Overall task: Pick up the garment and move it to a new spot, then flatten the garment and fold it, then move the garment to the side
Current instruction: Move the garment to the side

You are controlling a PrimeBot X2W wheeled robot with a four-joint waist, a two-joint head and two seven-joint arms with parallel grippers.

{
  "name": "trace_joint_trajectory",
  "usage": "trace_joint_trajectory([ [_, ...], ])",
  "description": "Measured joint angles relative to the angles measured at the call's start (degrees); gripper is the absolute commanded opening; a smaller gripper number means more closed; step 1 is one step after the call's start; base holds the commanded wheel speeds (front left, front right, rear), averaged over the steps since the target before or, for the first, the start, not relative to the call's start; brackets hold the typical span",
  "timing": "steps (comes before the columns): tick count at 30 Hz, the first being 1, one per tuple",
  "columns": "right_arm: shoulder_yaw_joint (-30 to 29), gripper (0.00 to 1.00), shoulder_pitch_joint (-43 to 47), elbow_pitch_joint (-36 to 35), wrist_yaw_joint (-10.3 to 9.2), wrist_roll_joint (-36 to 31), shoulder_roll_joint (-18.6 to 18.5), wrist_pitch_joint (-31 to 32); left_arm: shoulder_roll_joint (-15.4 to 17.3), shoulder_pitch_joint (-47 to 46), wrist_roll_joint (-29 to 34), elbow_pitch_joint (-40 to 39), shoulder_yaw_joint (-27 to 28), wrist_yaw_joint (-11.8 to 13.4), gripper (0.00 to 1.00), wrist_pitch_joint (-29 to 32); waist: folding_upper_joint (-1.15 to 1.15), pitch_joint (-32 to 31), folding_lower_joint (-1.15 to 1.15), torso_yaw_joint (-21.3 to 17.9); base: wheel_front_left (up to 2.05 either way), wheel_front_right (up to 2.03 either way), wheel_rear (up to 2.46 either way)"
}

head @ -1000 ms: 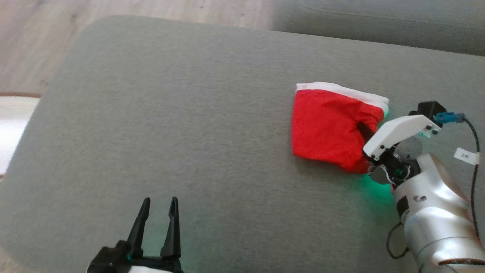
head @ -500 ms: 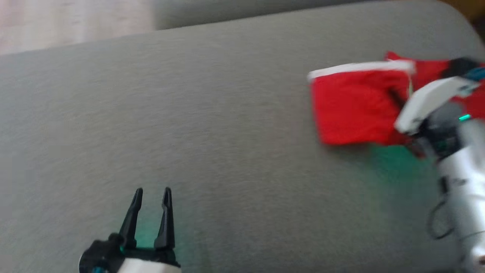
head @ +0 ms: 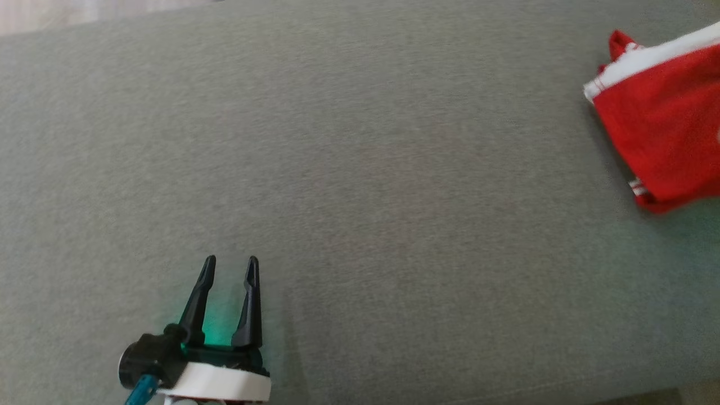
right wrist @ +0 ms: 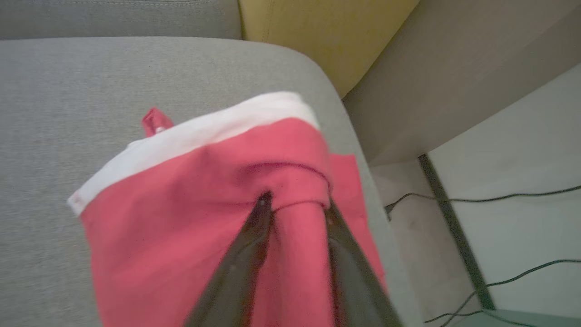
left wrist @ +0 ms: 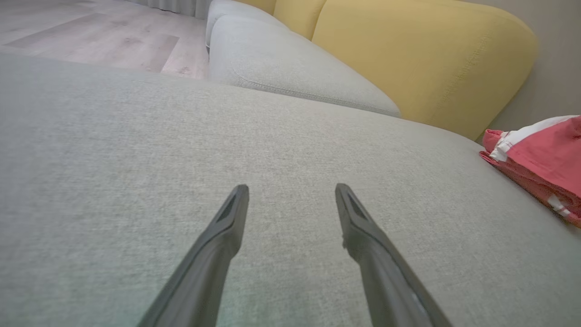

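I've got L pincer (head: 231,260) at 7 o'clock in head view, spread wide, empty. R pincer (right wrist: 296,202) is opening around a fold of the red garment (head: 664,140), which lies at 3 o'clock by the sofa cushion (head: 360,169) edge.

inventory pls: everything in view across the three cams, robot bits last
garment: 1, red with a white band, on the near cushion's right end, close to its edge
near cushion: 1, grey, the surface below both grippers
far cushion: 1, grey, beyond the near one
back cushions: 2, yellow, behind the grey ones
floor: 1, pale wood, past the cushions
cables: at least 2, dark, on the ground beside the near cushion's end
left gripper: 1, dark fingers, open, over bare cushion, holding nothing
right gripper: 1, dark fingers, a fold of the garment between them; cannot tell whether it is gripped
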Motion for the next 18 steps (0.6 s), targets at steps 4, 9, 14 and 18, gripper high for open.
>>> trace_joint_trajectory([
  [4, -2.2, 1.0, -0.3, -1.8, 0.0, -7.1, -0.9, 0.0, 0.0, 0.0, 0.0, 0.1, 0.3, 0.0, 1.0, 0.0, 0.0, 0.4, 0.0, 2.2, 0.0, 0.0, 0.0],
  [9, -2.4, 1.0, 2.1, -6.7, 0.0, -8.4, 0.2, -2.7, 0.0, 0.3, -0.7, 0.3, 0.6, 0.0, 1.0, 0.0, 0.0, -1.0, -0.01, 3.0, 0.0, 0.0, 0.0],
  [14, -3.2, 1.0, 8.2, -16.8, 0.0, -7.7, 2.2, -10.0, 0.0, 0.7, -1.6, 0.1, 1.9, 0.1, 1.0, 0.0, 0.0, -3.5, -0.01, 3.1, 0.0, 0.0, 0.0],
  [18, -4.8, 1.0, 13.7, -28.3, 0.0, -6.3, 5.6, -16.2, 0.0, 1.7, -2.0, -1.8, 2.4, 0.1, 1.0, 0.0, 0.0, -6.0, -0.01, 3.5, 0.0, 0.0, 0.0],
])
